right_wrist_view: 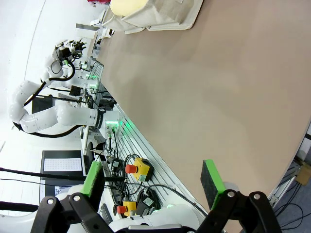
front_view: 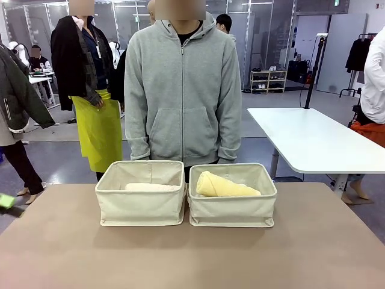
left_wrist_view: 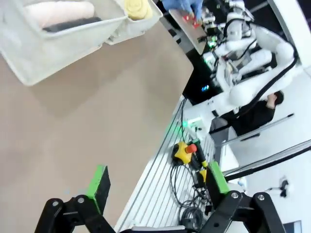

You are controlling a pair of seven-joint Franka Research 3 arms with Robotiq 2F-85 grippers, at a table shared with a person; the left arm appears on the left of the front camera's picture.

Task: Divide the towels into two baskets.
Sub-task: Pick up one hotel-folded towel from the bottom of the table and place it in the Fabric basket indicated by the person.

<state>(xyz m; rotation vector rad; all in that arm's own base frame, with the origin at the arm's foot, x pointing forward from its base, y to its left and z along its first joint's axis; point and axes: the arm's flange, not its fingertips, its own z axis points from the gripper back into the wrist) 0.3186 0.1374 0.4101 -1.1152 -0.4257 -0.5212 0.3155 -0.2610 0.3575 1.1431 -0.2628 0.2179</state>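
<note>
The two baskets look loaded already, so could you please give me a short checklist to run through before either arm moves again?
1. Left basket holds towels: ok, pale pink-cream roll above dark grey roll.
2. Right basket holds towels: ok for the pale yellow roll; white roll: cannot tell.
3. Left gripper open and holding nothing: ok.
4. Right gripper open and holding nothing: ok.
5. Baskets upright, side by side on the table: ok.
6. Person's hands away from the baskets: cannot tell, they are hidden behind the rims.
</note>
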